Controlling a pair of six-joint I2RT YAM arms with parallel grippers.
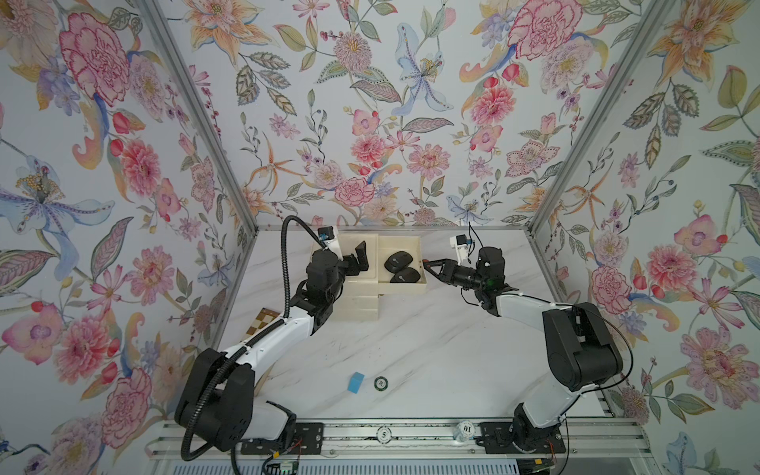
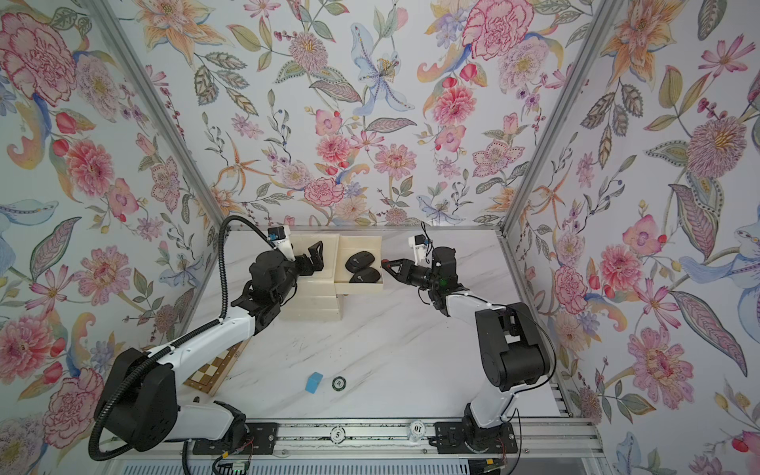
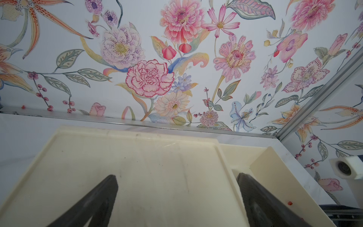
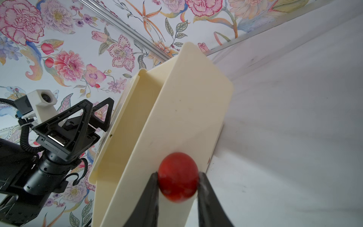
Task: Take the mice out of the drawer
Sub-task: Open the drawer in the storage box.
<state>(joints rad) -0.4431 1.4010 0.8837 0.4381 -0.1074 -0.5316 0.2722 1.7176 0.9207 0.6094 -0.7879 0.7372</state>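
A cream drawer [image 1: 403,286] [image 2: 358,288] stands pulled out to the right of its cabinet [image 1: 355,306]. Two black mice [image 1: 399,261] [image 1: 406,275] lie inside it, also seen in a top view as mice [image 2: 358,260]. My right gripper [image 1: 426,263] [image 4: 178,174] is shut on the drawer's red knob [image 4: 178,176] [image 2: 385,262]. The drawer front [image 4: 186,108] takes up the middle of the right wrist view and hides the mice there. My left gripper [image 1: 361,259] [image 3: 176,175] hangs open just above the cabinet top [image 3: 157,157], holding nothing.
A blue block [image 1: 355,382] and a round black-and-white chip [image 1: 381,383] lie near the table's front. A chessboard [image 2: 212,370] sticks out under the left arm at the table's left edge. Flowered walls close in the back and both sides.
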